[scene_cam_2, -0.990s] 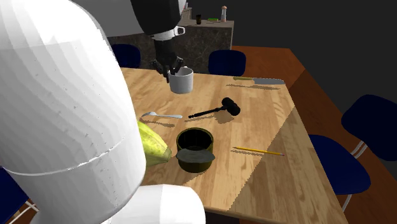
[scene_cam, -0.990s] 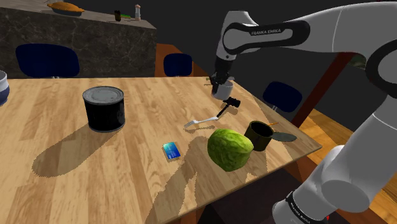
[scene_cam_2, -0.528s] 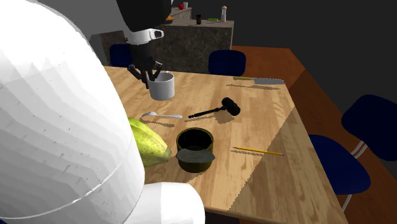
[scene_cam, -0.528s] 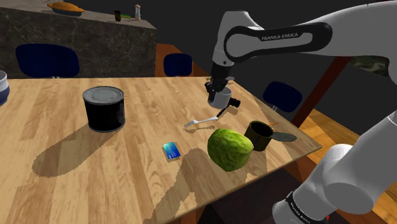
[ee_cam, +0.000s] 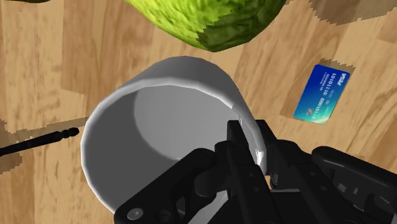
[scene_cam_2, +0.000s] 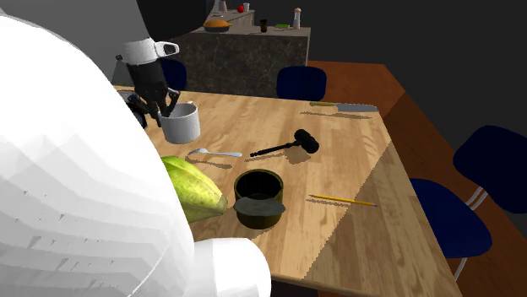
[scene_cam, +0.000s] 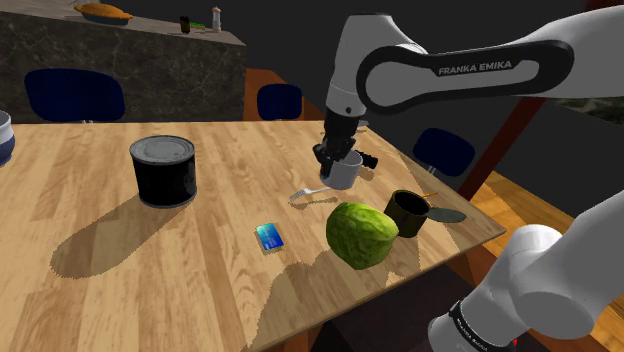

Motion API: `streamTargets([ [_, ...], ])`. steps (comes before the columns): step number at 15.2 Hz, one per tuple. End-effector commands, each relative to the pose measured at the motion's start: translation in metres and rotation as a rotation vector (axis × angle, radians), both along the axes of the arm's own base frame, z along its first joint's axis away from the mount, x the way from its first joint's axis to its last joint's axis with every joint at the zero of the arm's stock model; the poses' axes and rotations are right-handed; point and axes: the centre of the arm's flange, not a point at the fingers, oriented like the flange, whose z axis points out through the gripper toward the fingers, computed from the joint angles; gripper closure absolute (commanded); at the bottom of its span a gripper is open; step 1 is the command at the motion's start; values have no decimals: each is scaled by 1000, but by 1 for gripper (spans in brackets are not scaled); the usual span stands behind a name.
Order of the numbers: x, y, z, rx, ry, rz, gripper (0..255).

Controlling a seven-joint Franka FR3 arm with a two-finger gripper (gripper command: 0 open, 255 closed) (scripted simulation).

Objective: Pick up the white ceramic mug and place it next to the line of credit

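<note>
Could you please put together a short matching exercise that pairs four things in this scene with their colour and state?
Things:
1. mug
2. card
3. pencil
4. can

Colour and state:
a. yellow, lying flat
b. dark, standing upright
c. white, rim clasped by the fingers
d. blue, lying flat

Pairs: 1-c, 2-d, 3-a, 4-b
</note>
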Motion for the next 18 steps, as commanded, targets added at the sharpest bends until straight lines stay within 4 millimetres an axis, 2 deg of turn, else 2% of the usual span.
streamTargets([
  [1, -14, 24, -1, 0, 0, -2, 255],
  [12, -100, 146, -1, 0, 0, -2, 255],
  [18, -100, 146, -32, 0, 0, -2, 255],
])
